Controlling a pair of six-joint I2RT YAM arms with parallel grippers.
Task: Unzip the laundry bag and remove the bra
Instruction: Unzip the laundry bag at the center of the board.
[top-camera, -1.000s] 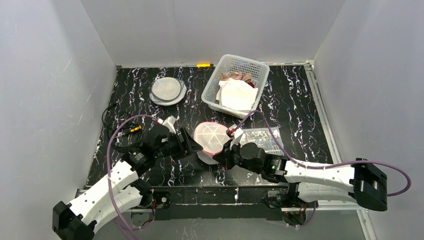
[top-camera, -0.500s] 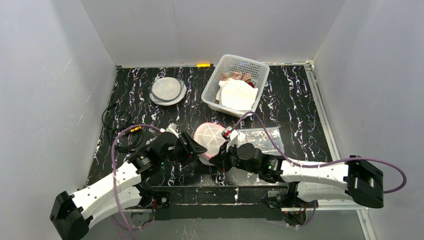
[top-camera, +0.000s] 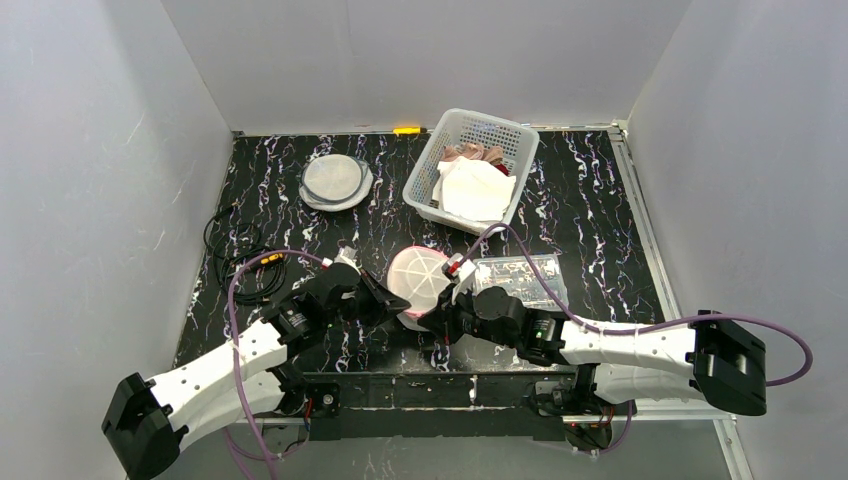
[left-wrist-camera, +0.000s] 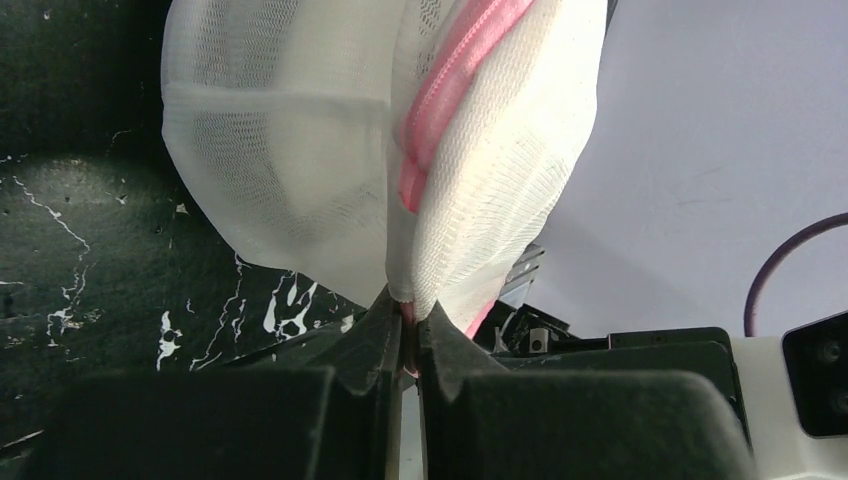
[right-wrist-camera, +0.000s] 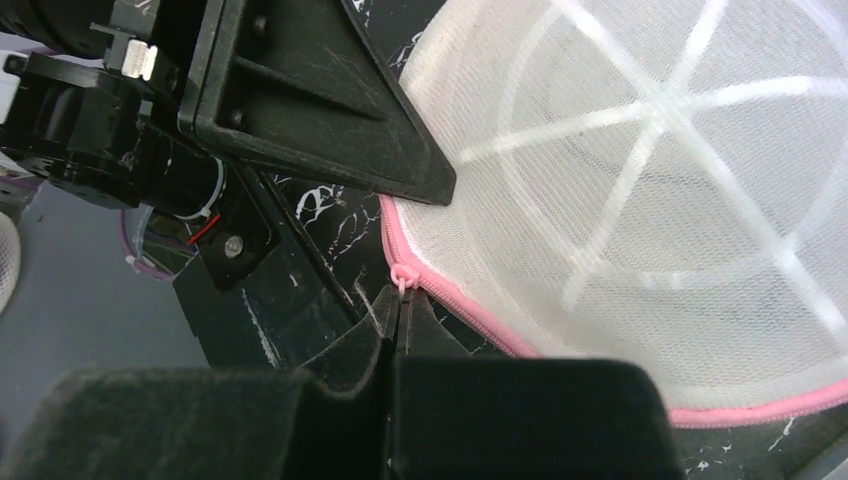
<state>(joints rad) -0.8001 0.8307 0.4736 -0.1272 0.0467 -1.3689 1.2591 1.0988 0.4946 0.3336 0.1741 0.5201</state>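
Since a second ago, my left end effector (left-wrist-camera: 410, 335) has clamped the edge of the laundry bag (left-wrist-camera: 300, 150), seemingly limp and light, while my right end effector (right-wrist-camera: 400, 308) pinches the zipper pull (right-wrist-camera: 403, 277), my best hold, at centre frame.

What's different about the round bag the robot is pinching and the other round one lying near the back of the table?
The pinched bag has a pink zipper edge, while the back bag has a greyish edge. The pinched bag is gripped at its rim by the left fingers and the right fingers, but the back bag lies flat with nothing touching it. Both are round and made of white mesh.
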